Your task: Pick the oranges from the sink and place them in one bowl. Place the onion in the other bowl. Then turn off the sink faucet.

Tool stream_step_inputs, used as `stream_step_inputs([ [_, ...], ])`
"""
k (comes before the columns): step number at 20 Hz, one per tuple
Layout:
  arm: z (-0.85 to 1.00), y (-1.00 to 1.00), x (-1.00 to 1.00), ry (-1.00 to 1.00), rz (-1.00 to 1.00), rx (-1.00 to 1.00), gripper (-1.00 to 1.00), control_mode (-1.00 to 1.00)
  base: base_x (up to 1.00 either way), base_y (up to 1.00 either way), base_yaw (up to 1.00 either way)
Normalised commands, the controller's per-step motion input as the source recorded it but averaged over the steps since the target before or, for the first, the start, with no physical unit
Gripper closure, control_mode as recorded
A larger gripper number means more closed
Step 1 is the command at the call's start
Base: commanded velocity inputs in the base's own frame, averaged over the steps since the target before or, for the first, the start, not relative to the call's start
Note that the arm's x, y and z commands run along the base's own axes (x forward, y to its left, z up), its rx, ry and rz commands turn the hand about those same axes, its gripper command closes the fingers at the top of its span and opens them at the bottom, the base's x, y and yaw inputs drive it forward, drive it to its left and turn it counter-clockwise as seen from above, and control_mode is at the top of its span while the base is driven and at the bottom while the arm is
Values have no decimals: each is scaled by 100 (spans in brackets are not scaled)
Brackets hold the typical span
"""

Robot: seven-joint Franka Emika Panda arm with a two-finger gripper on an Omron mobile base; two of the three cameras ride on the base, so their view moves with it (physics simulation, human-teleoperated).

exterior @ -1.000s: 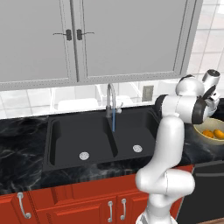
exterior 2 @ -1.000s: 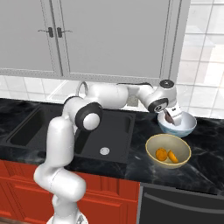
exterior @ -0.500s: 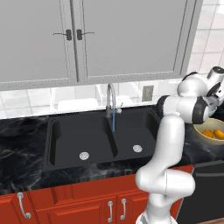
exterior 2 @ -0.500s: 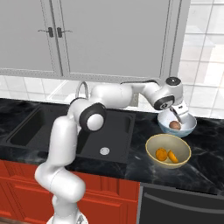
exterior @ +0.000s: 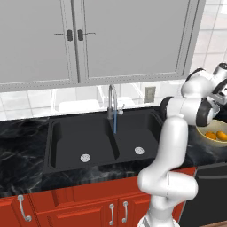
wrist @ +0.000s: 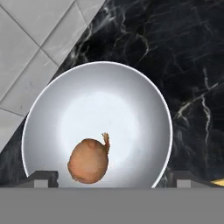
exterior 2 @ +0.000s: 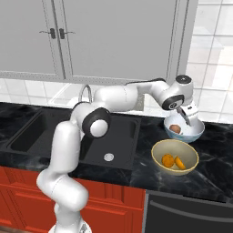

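The robot's dark two-finger gripper [exterior 2: 185, 117] has just spread wide and lifted clear, leaving the reddish-brown round onion [wrist: 88, 160] resting loose inside the glossy pale blue-white bowl [wrist: 52, 94]. Two bright oranges [exterior 2: 173, 161] already lie in the shallow yellow-tan bowl [exterior 2: 160, 148], so only the slim silver gooseneck faucet [exterior: 112, 100], apparently running, remains.

grey wall cabinets [exterior: 97, 40] with dark handles fill the upper frame over a white tiled wall [exterior 2: 214, 68]. below, a black marbled counter [exterior: 22, 142] tops red cupboards [exterior: 88, 208] along the bottom edge.
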Motion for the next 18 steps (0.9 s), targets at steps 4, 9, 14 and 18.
stream_step_inputs([
  [4, -1, 57, -35, 0, 1, -1, -100, -100, 0, 0, 0],
  [9, -9, 65, -48, 0, 3, -3, -100, -100, 0, 0, 0],
  [14, 15, 40, -41, -2, 4, -3, -100, -100, 0, 0, 0],
  [18, 8, 48, -46, -1, 9, -5, -100, -100, 0, 0, 0],
])
